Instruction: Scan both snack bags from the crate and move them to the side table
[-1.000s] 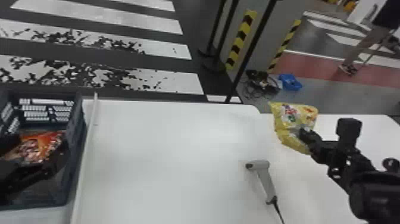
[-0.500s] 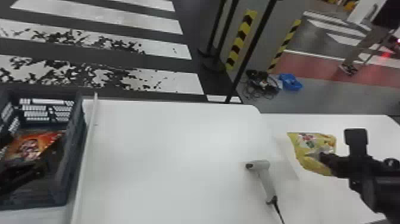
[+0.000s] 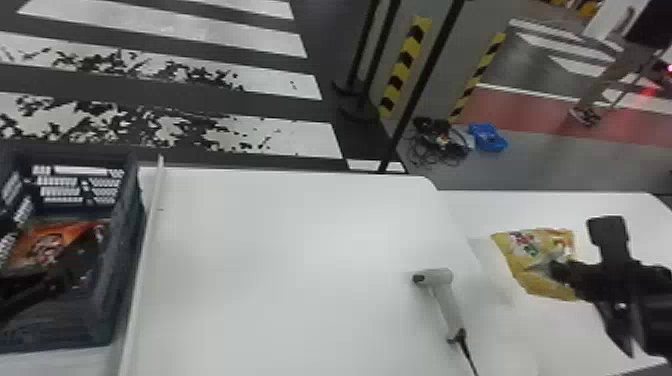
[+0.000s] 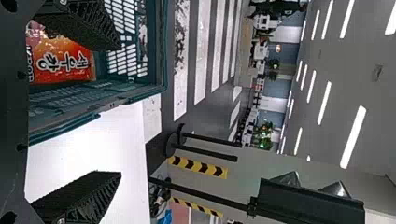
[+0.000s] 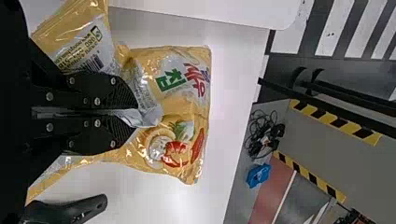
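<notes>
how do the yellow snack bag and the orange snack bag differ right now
The yellow snack bag is pinched in the right end effector, while the orange snack bag is in no end effector's grip. The yellow snack bag is over the side table; the orange snack bag lies inside the crate. The yellow snack bag is mostly yellow, the orange snack bag red-orange with white lettering. Both are printed bags.

wide gap btwn crate (image 3: 120, 260) & scanner (image 3: 446, 300), wht strip (image 3: 144, 250) alongside crate
</notes>
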{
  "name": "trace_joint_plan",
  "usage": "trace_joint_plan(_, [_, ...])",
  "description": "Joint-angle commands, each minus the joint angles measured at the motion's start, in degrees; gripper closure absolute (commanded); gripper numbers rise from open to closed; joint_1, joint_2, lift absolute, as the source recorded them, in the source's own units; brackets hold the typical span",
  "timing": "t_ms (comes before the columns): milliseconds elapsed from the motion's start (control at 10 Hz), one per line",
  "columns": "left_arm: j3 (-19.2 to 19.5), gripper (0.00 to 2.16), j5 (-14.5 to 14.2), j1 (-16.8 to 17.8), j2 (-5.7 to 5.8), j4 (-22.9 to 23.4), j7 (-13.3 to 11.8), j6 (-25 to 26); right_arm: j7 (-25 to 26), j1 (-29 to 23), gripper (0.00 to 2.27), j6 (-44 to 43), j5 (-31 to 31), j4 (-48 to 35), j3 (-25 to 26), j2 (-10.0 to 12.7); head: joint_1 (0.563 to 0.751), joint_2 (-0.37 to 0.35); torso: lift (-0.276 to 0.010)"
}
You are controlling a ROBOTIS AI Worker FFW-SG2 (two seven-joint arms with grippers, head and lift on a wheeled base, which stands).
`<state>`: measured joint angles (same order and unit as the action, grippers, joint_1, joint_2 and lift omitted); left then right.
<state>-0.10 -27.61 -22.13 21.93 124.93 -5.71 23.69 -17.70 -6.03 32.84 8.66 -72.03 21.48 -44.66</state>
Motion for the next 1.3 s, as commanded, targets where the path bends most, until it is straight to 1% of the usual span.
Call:
trace_joint_plan(0, [0.0, 0.03, 0.0, 0.0, -0.57, 0.3, 0.1, 0.0, -0.6, -2.2, 0.0, -3.0, 2.2, -2.5, 1.8, 0.9, 0.695, -0.35, -0.095])
trace_joint_plan(100, [-0.1, 0.03, 0.3, -0.1, -1.01, 0.3, 0.1, 0.0, -0.6, -5.0, 0.0, -3.3, 5.5, -6.9, 5.2, 2.4, 0.695, -0.35, -0.095])
trace_joint_plan(200, [-0.2, 0.03, 0.6, -0.2, -1.71, 0.3, 0.0, 0.0, -0.5, -7.8, 0.0, -3.2, 7.8, -12.5, 8.5, 4.8, 0.695, -0.35, -0.095])
trace_joint_plan(300, [-0.5, 0.03, 1.0, -0.2, -2.15, 0.3, 0.0, 0.2, -0.4, -10.6, 0.0, -2.3, 10.8, -19.1, 11.1, 7.4, 0.695, -0.35, -0.095])
trace_joint_plan(500, [-1.0, 0.03, 1.3, -0.2, -2.33, 0.6, -0.2, 0.2, -0.2, -14.5, 0.0, 3.0, 15.2, -33.2, 14.5, 13.3, 0.695, -0.35, -0.095])
trace_joint_plan(600, [-1.0, 0.03, 1.3, -0.2, -2.33, 0.8, -0.2, 0.2, 0.6, -16.1, 0.01, 3.7, 15.9, -39.4, 14.7, 16.4, 0.695, -0.35, -0.095])
trace_joint_plan(700, [-1.2, 0.03, 1.3, -0.2, -2.33, 0.8, -0.4, 0.0, 1.7, -16.9, 0.01, 3.5, 14.9, -44.1, 13.7, 20.0, 0.695, -0.35, -0.095])
trace_joint_plan(800, [-1.1, 0.03, 1.2, -0.3, -2.24, 1.2, -0.6, 0.0, 1.7, -17.3, 0.03, 3.7, 14.9, -46.8, 12.1, 22.9, 0.695, -0.35, -0.095])
trace_joint_plan(900, [-1.0, 0.03, 1.2, -0.5, -1.71, 1.5, -0.6, 0.2, 1.7, -17.8, 0.03, 3.7, 15.9, -50.2, 10.7, 26.4, 0.695, -0.35, -0.095])
trace_joint_plan(1000, [-1.1, 0.03, 1.2, -0.5, -1.54, 1.9, -0.4, 0.2, 1.6, -18.0, 0.03, 3.5, 15.9, -53.3, 8.6, 30.2, 0.695, -0.35, -0.095])
trace_joint_plan(1100, [-1.2, 0.03, 1.2, -0.5, -1.45, 2.1, -0.4, 0.2, 1.0, -18.1, 0.03, 0.2, 15.9, -54.7, 6.1, 34.3, 0.695, -0.34, -0.095])
trace_joint_plan(1200, [-1.3, 0.03, 1.4, -0.6, -1.36, 2.4, -0.2, 0.4, 0.4, -18.3, 0.02, -3.7, 15.6, -55.3, 3.7, 38.2, 0.695, -0.292, -0.095])
